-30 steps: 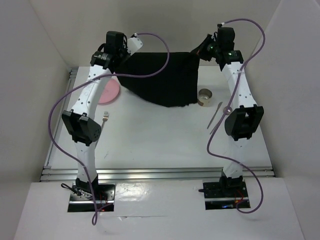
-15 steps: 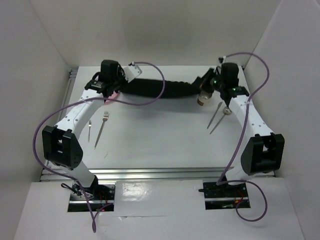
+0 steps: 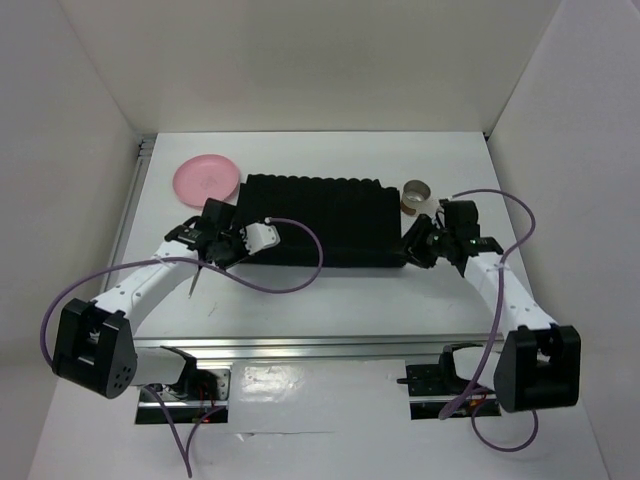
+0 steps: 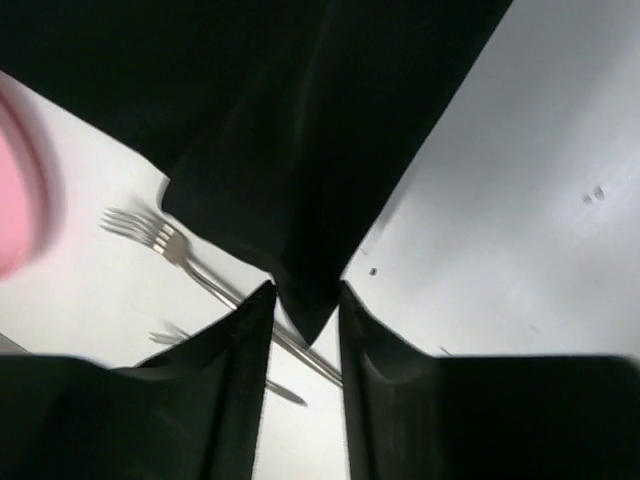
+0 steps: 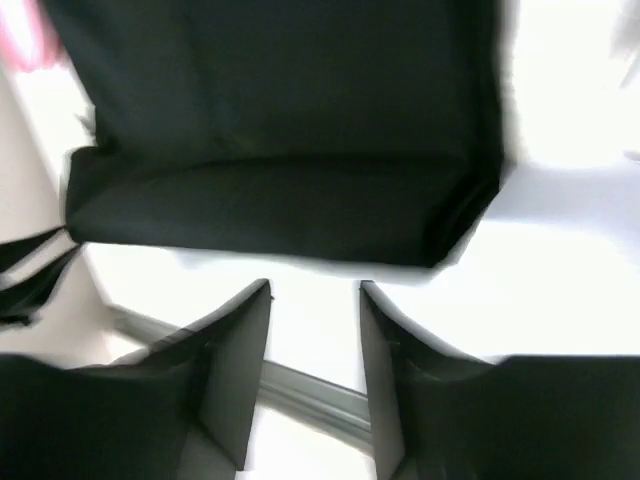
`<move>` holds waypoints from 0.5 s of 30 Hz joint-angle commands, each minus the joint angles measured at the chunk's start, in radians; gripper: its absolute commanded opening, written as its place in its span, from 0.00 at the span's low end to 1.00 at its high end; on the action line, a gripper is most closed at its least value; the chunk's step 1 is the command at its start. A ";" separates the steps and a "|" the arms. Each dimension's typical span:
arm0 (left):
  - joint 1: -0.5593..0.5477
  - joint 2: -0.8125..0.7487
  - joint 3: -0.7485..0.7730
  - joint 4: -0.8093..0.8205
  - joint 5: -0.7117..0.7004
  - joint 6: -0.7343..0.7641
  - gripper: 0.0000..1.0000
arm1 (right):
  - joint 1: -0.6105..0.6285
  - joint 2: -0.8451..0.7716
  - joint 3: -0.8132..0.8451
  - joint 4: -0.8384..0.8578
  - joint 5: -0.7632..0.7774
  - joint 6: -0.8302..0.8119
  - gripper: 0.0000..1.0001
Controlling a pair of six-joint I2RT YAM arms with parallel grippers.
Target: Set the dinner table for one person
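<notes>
Top external view: table (image 3: 330, 300) in mid-frame, mat (image 3: 320, 215) not yet flat, toward its 12 o'clock
Left gripper (image 4: 300, 295) at the mat's 8 o'clock corner, jaws parted with the corner tip between; right gripper (image 5: 315, 290) at 4 o'clock, jaws parted, empty. Raise both vertically before retracting, or the mat drags; mind the fork (image 4: 190, 260) beneath

No text, label, brand, number or sign can be read in any of the views.
</notes>
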 commanded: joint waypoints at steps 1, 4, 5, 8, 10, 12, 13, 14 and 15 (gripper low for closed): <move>-0.002 -0.028 -0.026 -0.131 -0.039 0.036 0.41 | -0.028 -0.094 -0.074 -0.149 0.100 0.014 0.52; -0.002 -0.037 -0.026 -0.238 -0.025 0.036 0.65 | -0.028 -0.180 -0.097 -0.235 0.141 0.046 0.68; -0.002 -0.037 -0.007 -0.272 -0.011 0.051 0.68 | -0.028 -0.200 -0.097 -0.267 0.160 0.046 0.68; -0.002 -0.037 0.058 -0.386 0.068 0.082 0.72 | -0.028 -0.243 -0.075 -0.253 0.209 0.046 0.68; -0.002 -0.027 0.080 -0.346 0.068 0.008 0.81 | -0.028 -0.243 -0.062 -0.211 0.189 0.022 0.61; -0.002 0.034 0.108 -0.236 0.009 -0.103 0.81 | -0.028 -0.175 -0.051 -0.136 0.163 0.008 0.39; -0.002 0.065 0.121 -0.201 -0.020 -0.147 0.79 | -0.028 -0.144 -0.051 -0.114 0.163 0.008 0.30; -0.002 0.100 0.153 -0.173 -0.072 -0.190 0.77 | -0.028 -0.075 -0.039 -0.074 0.163 0.008 0.20; -0.002 0.136 0.167 -0.132 -0.100 -0.228 0.75 | -0.028 -0.040 -0.039 -0.052 0.151 0.008 0.02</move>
